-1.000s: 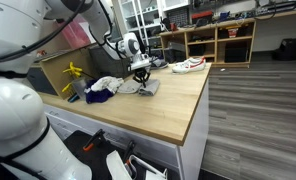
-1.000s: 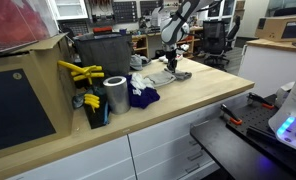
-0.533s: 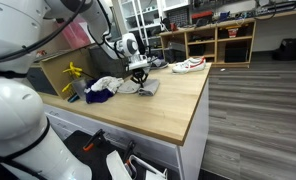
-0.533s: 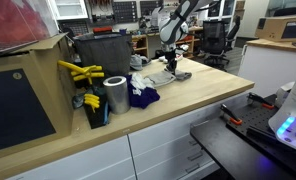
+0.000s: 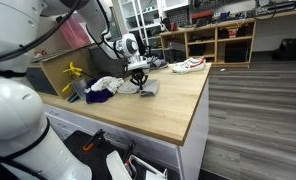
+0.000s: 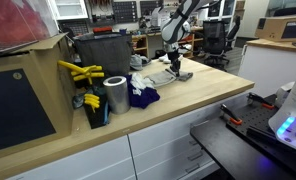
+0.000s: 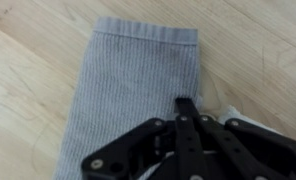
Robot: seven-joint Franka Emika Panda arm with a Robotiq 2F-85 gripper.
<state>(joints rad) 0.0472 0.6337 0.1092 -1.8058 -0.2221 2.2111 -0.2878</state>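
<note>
**Operator:** When the gripper (image 7: 185, 103) sits this low over the grey ribbed sock (image 7: 138, 80), what should be checked first?

**Technician:** Check the hold. In the wrist view the gripper enters from 6 o'clock with its fingers pressed together and its tips resting on the knit, toward 4 o'clock from the sock's middle. The pictures do not show whether a fold of fabric is caught between the fingers. Confirm that before any lift.

**Operator:** Where does the sock lie?

**Technician:** It lies flat on the wooden tabletop (image 7: 28, 60), with its ribbed hem (image 7: 148, 28) at 12 o'clock. In both exterior views it sits directly under the gripper (image 5: 141, 84) (image 6: 173, 68). The heap of clothes (image 5: 103, 88) lies just beside it at 9 o'clock in an exterior view.

**Operator:** How should it be handled?

**Technician:** Knit fabric is limp and will probably slide on the smooth wood. Move slowly and straight, and avoid dragging it sideways toward the heap, where it could snag. A pinch near one edge is likely to let the rest of the sock hang and swing, so allow clearance above the tabletop.
</note>
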